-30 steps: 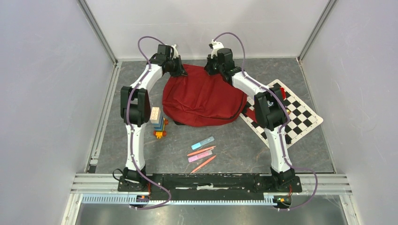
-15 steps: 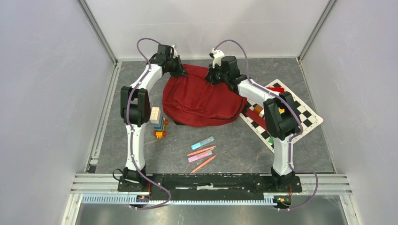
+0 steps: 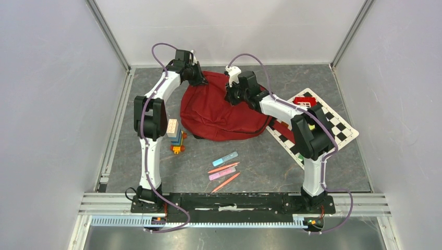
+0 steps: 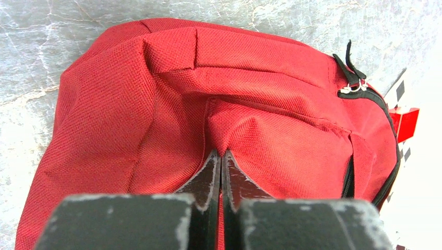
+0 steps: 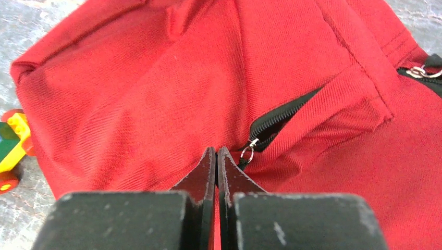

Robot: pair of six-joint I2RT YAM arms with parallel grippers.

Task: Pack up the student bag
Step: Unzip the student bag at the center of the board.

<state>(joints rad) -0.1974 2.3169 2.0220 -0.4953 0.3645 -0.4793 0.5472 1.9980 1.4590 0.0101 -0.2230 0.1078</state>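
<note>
The student bag point(image 3: 221, 112), a dark red backpack, lies in the middle of the table. My left gripper point(image 3: 201, 78) is at its far left edge, shut on a pinched fold of red fabric point(image 4: 229, 130). My right gripper point(image 3: 232, 97) is over the bag's upper middle, shut at the front pocket's zip point(image 5: 284, 115). The zip's ring pull point(image 5: 248, 152) sits right beside my fingertips, with its black tab running between them. The pocket zip gapes a little, showing black teeth. The main zip's pulls point(image 4: 353, 86) lie at the bag's right side.
A stack of coloured toy blocks point(image 3: 176, 136) stands left of the bag and shows in the right wrist view point(image 5: 10, 151). Several pens and markers point(image 3: 224, 167) lie in front. A checkerboard point(image 3: 333, 130) with small blocks and a small red box point(image 3: 305, 101) lies to the right.
My right gripper has moved nearer across the top of the bag, and its arm now leaves the small red box in view. The left gripper has stayed put.
</note>
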